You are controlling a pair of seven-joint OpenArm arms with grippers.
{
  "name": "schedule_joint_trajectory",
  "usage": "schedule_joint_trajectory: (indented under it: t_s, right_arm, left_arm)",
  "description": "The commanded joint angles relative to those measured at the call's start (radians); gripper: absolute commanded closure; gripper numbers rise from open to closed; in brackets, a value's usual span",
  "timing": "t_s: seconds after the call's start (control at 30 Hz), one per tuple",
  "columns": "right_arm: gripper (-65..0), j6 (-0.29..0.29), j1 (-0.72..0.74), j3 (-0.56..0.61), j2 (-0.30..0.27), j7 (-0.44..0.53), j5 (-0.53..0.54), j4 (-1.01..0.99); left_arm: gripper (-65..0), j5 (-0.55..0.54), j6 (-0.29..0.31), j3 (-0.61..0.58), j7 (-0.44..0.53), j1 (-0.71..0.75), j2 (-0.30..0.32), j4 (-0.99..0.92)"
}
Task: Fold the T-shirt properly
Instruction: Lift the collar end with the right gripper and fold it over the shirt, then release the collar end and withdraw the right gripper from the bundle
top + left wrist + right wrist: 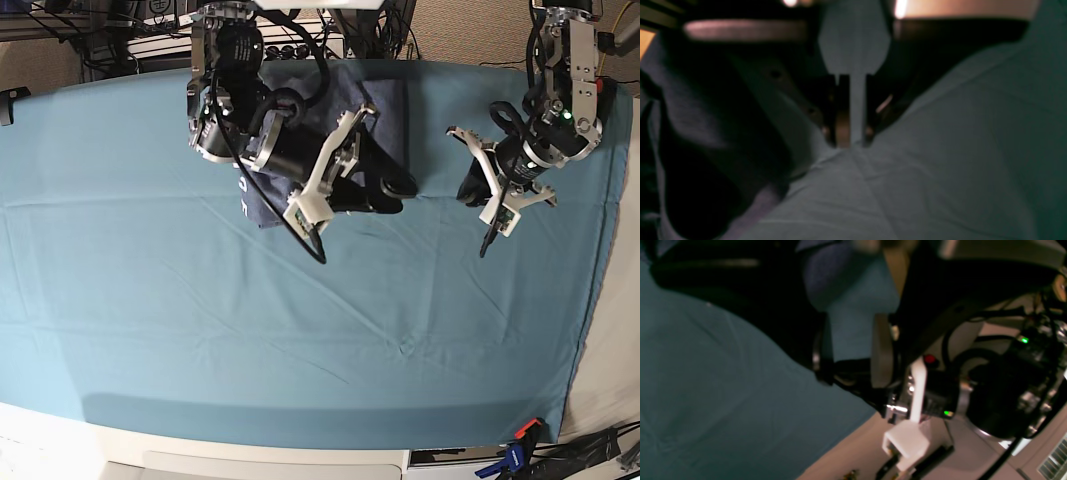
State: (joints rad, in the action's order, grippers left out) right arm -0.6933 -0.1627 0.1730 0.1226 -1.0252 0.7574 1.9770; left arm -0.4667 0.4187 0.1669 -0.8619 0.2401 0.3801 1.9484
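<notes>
Teal cloth (200, 330); right gripper (392, 190) perhaps hides T-shirt (385, 110).

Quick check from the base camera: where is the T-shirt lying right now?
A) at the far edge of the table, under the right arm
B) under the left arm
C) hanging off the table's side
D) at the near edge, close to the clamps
A: the T-shirt lies at the far edge of the teal cloth, partly hidden by the right arm.
</notes>
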Motion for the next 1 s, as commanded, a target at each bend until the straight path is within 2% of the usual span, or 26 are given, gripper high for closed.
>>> schedule_joint_trajectory:
  t_s: [0.0,0.07,0.17,0.33,0.43,0.53,0.63,0.8,0.87,0.97]
  right_arm:
    - [-20.2,-0.005,0.014,-0.005,0.011,0.022,0.009,0.018]
    - [-20.2,-0.005,0.014,-0.024,0.011,0.016,-0.031,0.019]
    - [-19.9,-0.005,0.013,-0.071,0.01,-0.047,-0.037,0.04]
    - [-19.2,-0.005,0.009,-0.198,0.006,-0.079,-0.043,0.179]
    - [-13.5,-0.005,0.002,-0.293,-0.031,-0.069,-0.071,0.242]
    - [-1.2,-0.005,-0.004,-0.381,-0.074,-0.06,-0.086,0.248]
    - [0.0,-0.005,-0.015,-0.439,-0.105,-0.068,-0.084,0.248]
    - [0.0,-0.002,-0.053,-0.452,-0.123,-0.106,-0.085,0.248]
    - [0.0,0.016,-0.068,-0.439,-0.123,-0.124,-0.098,0.247]
    - [0.0,0.063,-0.073,-0.407,-0.123,-0.12,-0.205,0.247]
  left_arm:
    - [-8.3,-0.033,0.001,0.006,0.016,-0.007,0.01,0.018]
    - [-8.3,-0.059,0.004,0.006,0.012,-0.004,0.01,0.018]
    - [-8.3,-0.063,0.027,0.006,0.005,-0.004,0.01,0.018]
    - [-8.3,-0.096,0.027,0.006,-0.005,0.002,0.01,0.018]
    - [-8.3,-0.096,0.027,0.006,-0.006,0.016,0.007,0.018]
    - [-8.3,-0.101,0.027,0.006,-0.007,0.031,0.008,0.018]
    - [-8.3,-0.133,0.027,0.006,-0.007,0.045,0.007,0.018]
    - [-8.3,-0.137,0.027,0.006,-0.015,0.065,-0.012,0.018]
    - [-8.3,-0.14,0.027,0.006,-0.014,0.079,-0.015,0.018]
    - [-8.3,-0.14,0.027,0.006,-0.014,0.099,-0.018,0.018]
